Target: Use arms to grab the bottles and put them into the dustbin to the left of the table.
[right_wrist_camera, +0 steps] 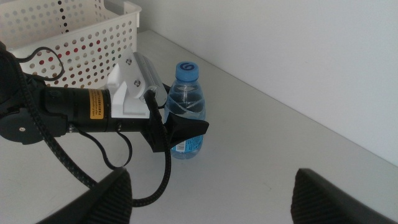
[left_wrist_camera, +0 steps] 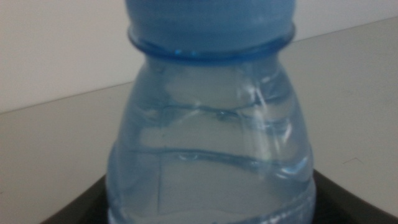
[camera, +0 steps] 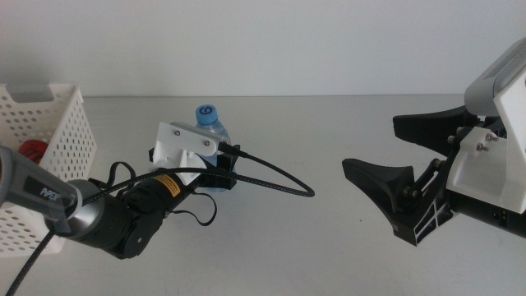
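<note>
- The wide light-grey table (camera: 329,247) carries everything.
- A white perforated plastic dustbin (camera: 49,123) sits at its left edge, something red seen inside.
- The right claw (camera: 394,193) is held spread wide, empty, well apart.
- The left claw (right_wrist_camera: 180,134) is closed around the clear blue-capped water bottle (right_wrist_camera: 186,106), standing upright near the dustbin.

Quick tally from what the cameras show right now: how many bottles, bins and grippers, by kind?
Water bottle: 1, standing on the table, left gripper around it.
Red item in the bin: 1, partly hidden.
White bin: 1.
Grippers: 2; right gripper open, waiting.
Total: 5.
</note>
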Controlling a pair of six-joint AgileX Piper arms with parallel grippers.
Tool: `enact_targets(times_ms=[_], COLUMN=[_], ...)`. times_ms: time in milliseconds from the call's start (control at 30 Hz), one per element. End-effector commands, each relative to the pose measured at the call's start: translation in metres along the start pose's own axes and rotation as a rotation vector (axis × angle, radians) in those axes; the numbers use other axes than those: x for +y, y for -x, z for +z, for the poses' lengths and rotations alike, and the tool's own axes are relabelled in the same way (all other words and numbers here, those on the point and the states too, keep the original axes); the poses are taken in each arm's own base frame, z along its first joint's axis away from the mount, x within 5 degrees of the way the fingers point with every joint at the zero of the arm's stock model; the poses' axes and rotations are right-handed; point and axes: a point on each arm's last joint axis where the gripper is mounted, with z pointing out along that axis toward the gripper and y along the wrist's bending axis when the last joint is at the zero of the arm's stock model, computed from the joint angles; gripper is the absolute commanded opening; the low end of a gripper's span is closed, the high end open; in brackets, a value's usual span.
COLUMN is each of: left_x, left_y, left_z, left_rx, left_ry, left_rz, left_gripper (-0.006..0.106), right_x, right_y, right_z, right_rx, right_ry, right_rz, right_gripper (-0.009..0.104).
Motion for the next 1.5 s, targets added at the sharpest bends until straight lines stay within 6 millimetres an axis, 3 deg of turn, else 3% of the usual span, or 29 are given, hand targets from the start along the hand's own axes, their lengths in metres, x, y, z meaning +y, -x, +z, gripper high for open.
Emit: enact_targets(times_ms=[0,233,400,500,633,800,933,1100,1200,1467], left_x=[0.0,-0.003,0.0,0.002,0.021,0.07,0.111,0.152,0.168,0.196], left_y=[0.03,0.068,0.125,0.162,0.211,0.255,0.276,0.275,0.266,0.225], left_z=[0.003,-0.012,-0.03,-0.042,-0.06,-0.092,-0.122,-0.155,-0.162,-0.133], left_rx=[-0.159,-0.073,0.019,0.073,0.229,0.497,0.556,0.64,0.674,0.804], left_ry=[-0.001,-0.013,0.05,0.071,0.155,0.277,0.393,0.523,0.539,0.455], left_rz=[-0.017,0.026,0.005,0.016,0.036,0.091,0.077,-0.01,-0.097,-0.17], left_gripper=[0.069,0.021,0.001,-0.002,-0.002,-0.002,-0.002,-0.002,-0.002,-0.002], right_x=[-0.002,-0.002,-0.002,-0.002,-0.002,-0.002,-0.002,-0.002,-0.002,-0.002], right_y=[0.017,0.017,0.017,0.017,0.017,0.017,0.017,0.017,0.017,0.017], right_z=[-0.005,-0.005,-0.005,-0.005,-0.005,-0.005,-0.005,-0.005,-0.005,-0.005], right_rx=[-0.109,-0.109,-0.109,-0.109,-0.109,-0.109,-0.109,-0.109,-0.109,-0.109], right_ry=[-0.016,-0.016,-0.016,-0.016,-0.016,-0.016,-0.016,-0.016,-0.016,-0.016], right_rz=[-0.018,-0.018,-0.018,-0.018,-0.018,-0.018,-0.018,-0.018,-0.018,-0.018], right_gripper=[0.065,0.065,0.065,0.065,0.065,0.065,0.065,0.065,0.065,0.065])
